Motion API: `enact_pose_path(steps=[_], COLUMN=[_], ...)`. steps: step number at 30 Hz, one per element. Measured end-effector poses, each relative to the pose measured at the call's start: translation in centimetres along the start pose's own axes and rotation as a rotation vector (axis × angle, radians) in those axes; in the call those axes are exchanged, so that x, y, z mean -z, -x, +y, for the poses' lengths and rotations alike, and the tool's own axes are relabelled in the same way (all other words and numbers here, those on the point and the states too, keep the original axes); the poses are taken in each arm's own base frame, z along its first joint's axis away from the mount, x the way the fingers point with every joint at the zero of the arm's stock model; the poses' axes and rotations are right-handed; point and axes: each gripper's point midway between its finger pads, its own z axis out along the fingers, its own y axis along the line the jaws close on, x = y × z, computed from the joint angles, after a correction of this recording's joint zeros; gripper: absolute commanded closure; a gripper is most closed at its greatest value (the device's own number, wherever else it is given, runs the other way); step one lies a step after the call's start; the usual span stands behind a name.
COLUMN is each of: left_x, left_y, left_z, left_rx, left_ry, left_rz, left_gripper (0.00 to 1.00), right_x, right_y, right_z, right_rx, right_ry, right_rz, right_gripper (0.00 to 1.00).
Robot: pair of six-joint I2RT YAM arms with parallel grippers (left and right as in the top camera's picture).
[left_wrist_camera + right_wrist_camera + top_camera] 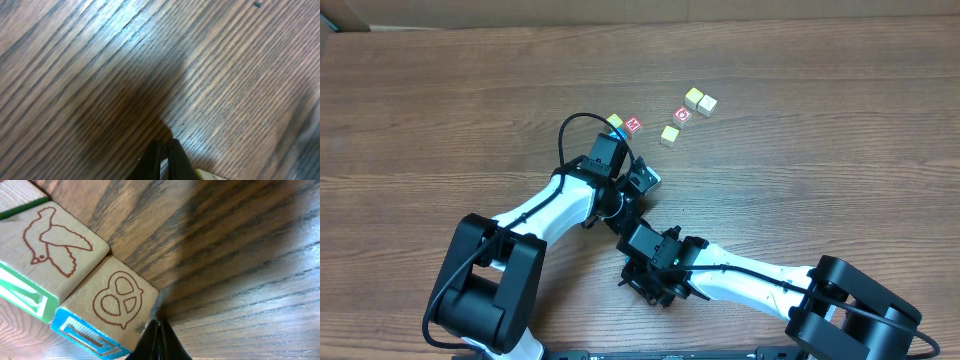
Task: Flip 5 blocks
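Sliding is what I am fearing: my right fingers [165, 347], pinched shut and empty, are touching the pretzel block [117, 302] at its corner.

Robot lab: robot arms [545, 205], wooden table [420, 100]

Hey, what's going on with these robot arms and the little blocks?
Two arms work at a table. The right end effector, shut, points at a corner of the pretzel block, which sits against the bird block. The left end effector is shut, holding nothing. Other blocks lie scattered beyond.
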Motion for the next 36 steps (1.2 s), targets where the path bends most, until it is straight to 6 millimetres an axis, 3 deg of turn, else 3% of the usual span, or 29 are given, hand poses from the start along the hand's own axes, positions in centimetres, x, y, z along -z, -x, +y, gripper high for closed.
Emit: enact_pose_path(steps=[15, 36], left_x=[0.7, 0.9], left_y=[-1.5, -1.7], left_z=[1.9, 1.7], left_rx=[0.102, 0.057], left_ry=[0.041, 0.006], left_rz=[0.045, 0.045], left_gripper=[0.96, 0.96], right_x=[0.0, 0.0], right_y=[0.0, 0.0], right_z=[-0.1, -0.1], right_rx=[0.000, 0.004], right_ry=[-0.003, -0.004], right_rz=[0.000, -0.001], right_gripper=[0.96, 0.96])
